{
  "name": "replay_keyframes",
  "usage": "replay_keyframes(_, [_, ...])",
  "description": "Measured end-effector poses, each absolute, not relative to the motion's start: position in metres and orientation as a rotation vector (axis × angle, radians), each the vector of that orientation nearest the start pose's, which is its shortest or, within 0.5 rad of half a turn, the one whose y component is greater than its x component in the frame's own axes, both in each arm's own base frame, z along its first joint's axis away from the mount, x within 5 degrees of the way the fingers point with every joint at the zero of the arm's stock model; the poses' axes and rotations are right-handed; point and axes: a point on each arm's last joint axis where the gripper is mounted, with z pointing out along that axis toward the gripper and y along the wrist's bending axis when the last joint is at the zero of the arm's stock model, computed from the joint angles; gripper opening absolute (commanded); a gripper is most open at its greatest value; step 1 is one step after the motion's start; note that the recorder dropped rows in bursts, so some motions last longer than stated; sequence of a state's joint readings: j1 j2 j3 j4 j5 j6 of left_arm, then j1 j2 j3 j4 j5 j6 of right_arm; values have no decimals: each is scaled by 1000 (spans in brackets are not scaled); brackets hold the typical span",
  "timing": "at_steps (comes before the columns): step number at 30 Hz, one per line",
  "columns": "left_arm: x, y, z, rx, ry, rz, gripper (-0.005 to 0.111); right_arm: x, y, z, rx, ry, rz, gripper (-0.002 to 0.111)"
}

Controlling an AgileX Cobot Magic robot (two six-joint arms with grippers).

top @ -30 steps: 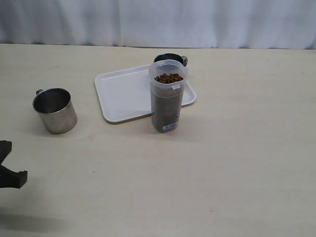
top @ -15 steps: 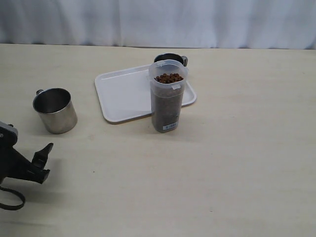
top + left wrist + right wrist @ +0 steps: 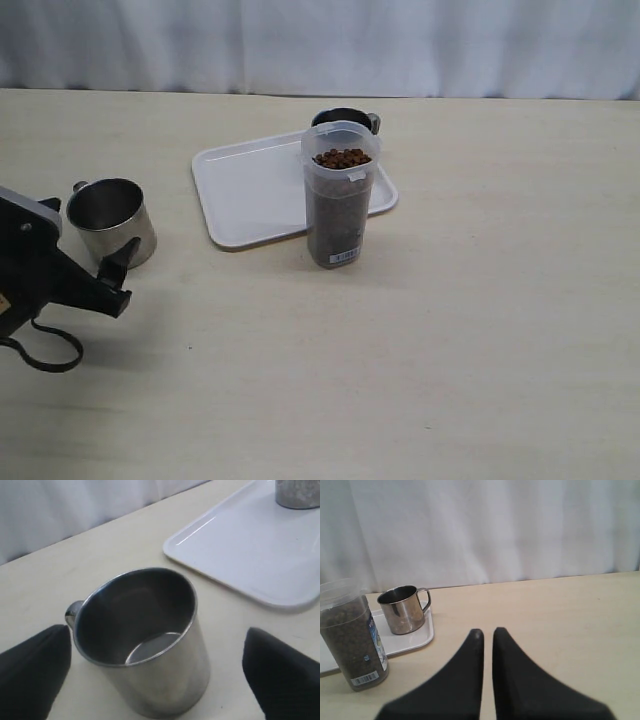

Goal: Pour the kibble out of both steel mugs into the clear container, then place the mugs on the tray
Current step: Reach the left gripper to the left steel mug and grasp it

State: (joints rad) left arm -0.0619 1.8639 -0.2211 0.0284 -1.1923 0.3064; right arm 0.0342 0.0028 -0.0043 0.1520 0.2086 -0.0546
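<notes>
Setting: robot manipulation bench, probably a lab.

A bare pale table [image 3: 480, 330] was backed along its far edge by a plain white pleated curtain [image 3: 320, 45] that screened off the room, so "lab" was inferred rather than confirmed. On the table stood a few staged props: a white tray [image 3: 250, 190], a clear container [image 3: 340, 215] of kibble [image 3: 342, 158] and two steel mugs [image 3: 112, 228]. A black robot arm [image 3: 40, 275] reached in over the table.

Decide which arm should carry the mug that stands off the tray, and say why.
Left. The left claw is open right beside the empty mug, jaws facing it. The right claw is shut and does not show in the exterior view.
</notes>
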Motion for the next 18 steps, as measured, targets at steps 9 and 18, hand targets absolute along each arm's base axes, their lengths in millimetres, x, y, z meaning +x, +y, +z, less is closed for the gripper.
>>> replay_keyframes(9, [233, -6, 97, 278, 1962, 227, 79, 56, 5, 196, 27, 1690, 123, 5])
replay_keyframes(18, [232, -5, 95, 202, 1991, 200, 79, 56, 5, 196, 27, 1690, 123, 5])
